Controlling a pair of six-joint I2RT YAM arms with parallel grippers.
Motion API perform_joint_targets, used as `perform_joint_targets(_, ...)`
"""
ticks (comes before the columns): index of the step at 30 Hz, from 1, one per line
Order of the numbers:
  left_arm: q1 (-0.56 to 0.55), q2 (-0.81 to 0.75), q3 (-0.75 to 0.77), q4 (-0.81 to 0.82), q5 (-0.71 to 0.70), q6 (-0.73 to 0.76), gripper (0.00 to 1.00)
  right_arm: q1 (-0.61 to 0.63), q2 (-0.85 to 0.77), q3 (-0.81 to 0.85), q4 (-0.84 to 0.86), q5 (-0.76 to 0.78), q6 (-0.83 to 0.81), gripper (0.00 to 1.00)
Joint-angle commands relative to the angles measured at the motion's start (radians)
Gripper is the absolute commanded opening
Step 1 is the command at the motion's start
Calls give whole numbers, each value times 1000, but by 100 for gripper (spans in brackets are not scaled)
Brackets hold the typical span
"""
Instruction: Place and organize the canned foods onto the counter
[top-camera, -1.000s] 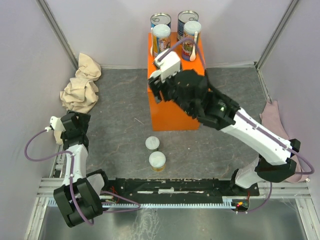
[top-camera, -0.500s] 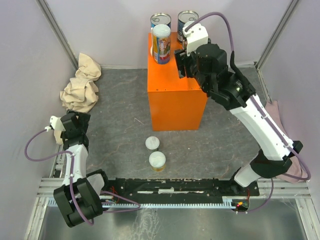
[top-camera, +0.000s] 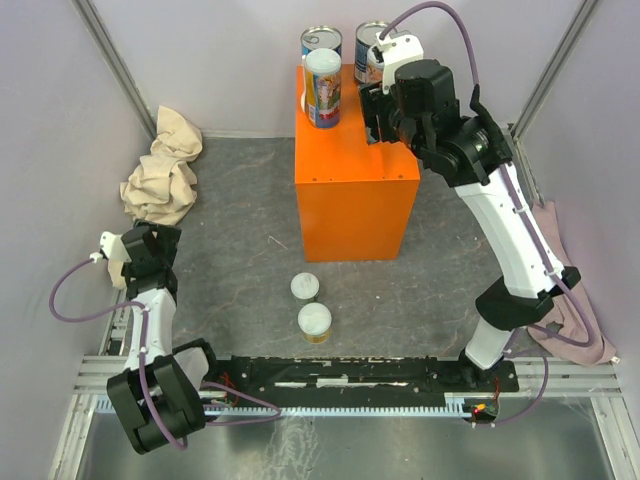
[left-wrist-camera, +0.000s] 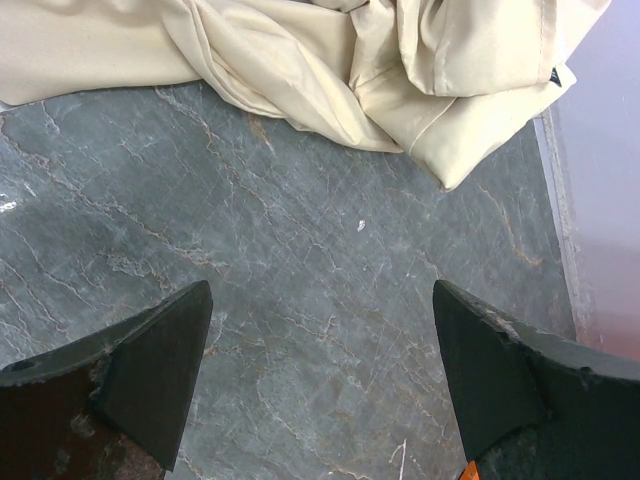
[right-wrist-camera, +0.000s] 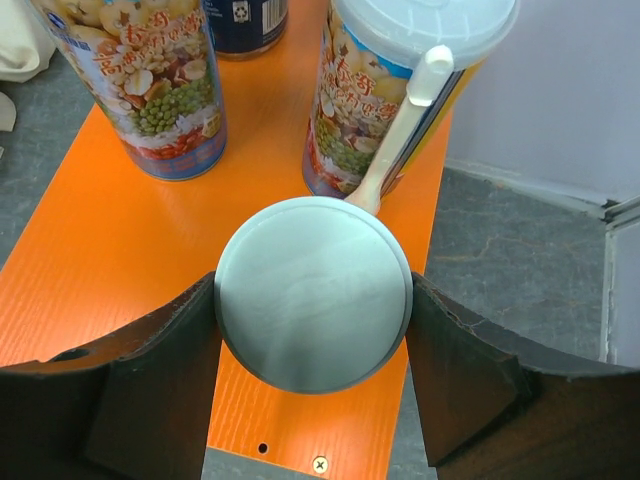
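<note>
The orange counter (top-camera: 350, 200) stands mid-table. On its top are two blue tins (top-camera: 321, 42) (top-camera: 372, 35) at the back and a colourful can with a white lid (top-camera: 323, 88). My right gripper (top-camera: 383, 105) is over the top's right side. In the right wrist view it (right-wrist-camera: 312, 300) is shut on a pale-lidded can (right-wrist-camera: 312, 293) over the orange top (right-wrist-camera: 110, 260), just in front of a colourful can with a white spoon (right-wrist-camera: 385, 110). Two white-lidded cans (top-camera: 305, 287) (top-camera: 314, 322) stand on the floor in front. My left gripper (left-wrist-camera: 320, 340) is open and empty over grey floor.
A beige cloth (top-camera: 162, 170) lies at the back left, also in the left wrist view (left-wrist-camera: 300, 70). A pink cloth (top-camera: 560, 290) lies at the right wall. Purple walls close in the sides and back. The black rail (top-camera: 340, 375) runs along the near edge.
My right gripper has moved from over the counter's front left part back and right to the right side of its top, with the can in it. The left arm has not moved.
</note>
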Motion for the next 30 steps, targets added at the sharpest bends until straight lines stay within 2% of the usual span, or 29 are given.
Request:
perform_joint_targets(1, 7, 3, -7, 47, 19, -48, 97, -25, 10, 105, -36, -39, 42, 1)
perform_joint_targets(11, 8, 10, -9, 53, 24, -47, 96, -68, 55, 177, -117, -121, 76, 3)
perform_joint_targets(25, 7, 7, -11, 60, 31, -48, 96, -82, 42, 110, -109, -160, 89, 8)
perform_joint_targets(27, 8, 6, -11, 60, 31, -49, 96, -88, 42, 98, -105, -161, 92, 11)
perform_joint_targets(30, 7, 7, -11, 61, 34, -48, 96, -99, 48, 79, -97, -178, 96, 24)
